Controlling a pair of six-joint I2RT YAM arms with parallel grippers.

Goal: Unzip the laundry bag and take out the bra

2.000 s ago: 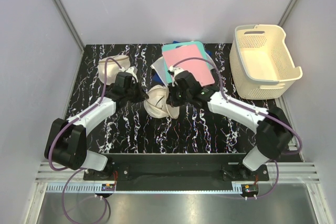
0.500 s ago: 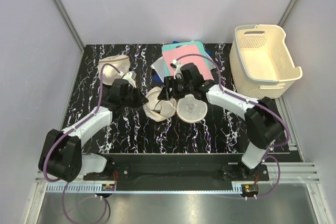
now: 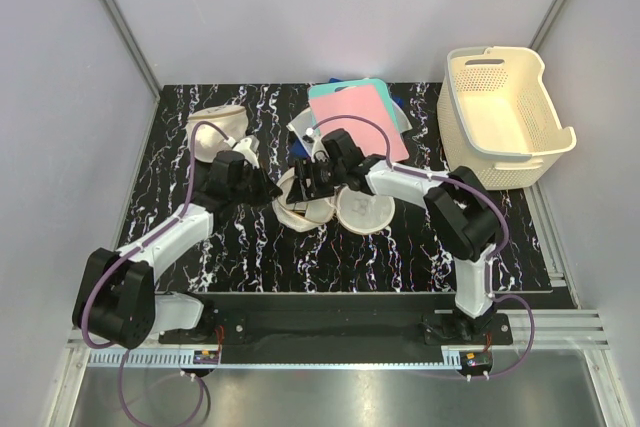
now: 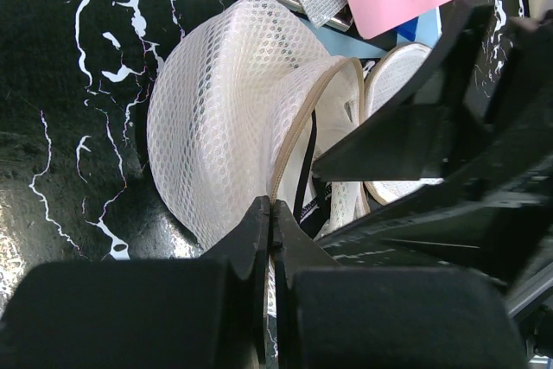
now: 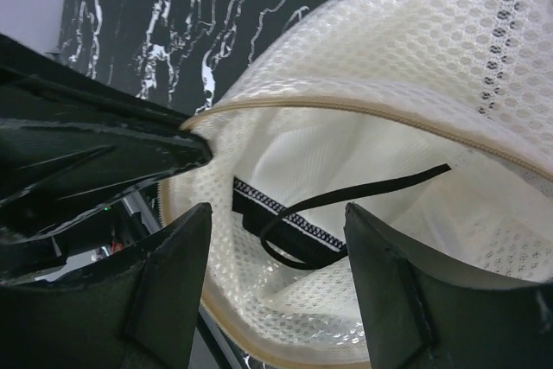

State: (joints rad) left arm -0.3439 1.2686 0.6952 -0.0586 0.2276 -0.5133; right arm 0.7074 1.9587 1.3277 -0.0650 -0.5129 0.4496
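Observation:
The laundry bag (image 3: 298, 209) lies unzipped mid-table, its cream mesh dome (image 4: 216, 110) gaping along the tan zipper rim. A second round cream shell (image 3: 362, 209) lies flat just right of it. My left gripper (image 3: 264, 190) is shut on the bag's zipper rim (image 4: 275, 213) from the left side. From the right, my right gripper (image 3: 305, 179) stands open at the bag's mouth (image 5: 276, 210), its fingers (image 5: 173, 274) on either side of the opening and touching nothing. Inside show the bra's black strap (image 5: 363, 189) and dark band; the strap also shows in the left wrist view (image 4: 308, 153).
A plain cream pouch (image 3: 215, 127) sits at the back left. Pink and teal boards (image 3: 362, 119) with a mesh sheet lie behind the bag. A cream perforated basket (image 3: 505, 117) stands at the back right. Grey walls close in the table on three sides.
The bag went from closed to open, with one round shell laid out to its right. My right gripper has moved left to the bag's mouth. The left gripper has barely moved.

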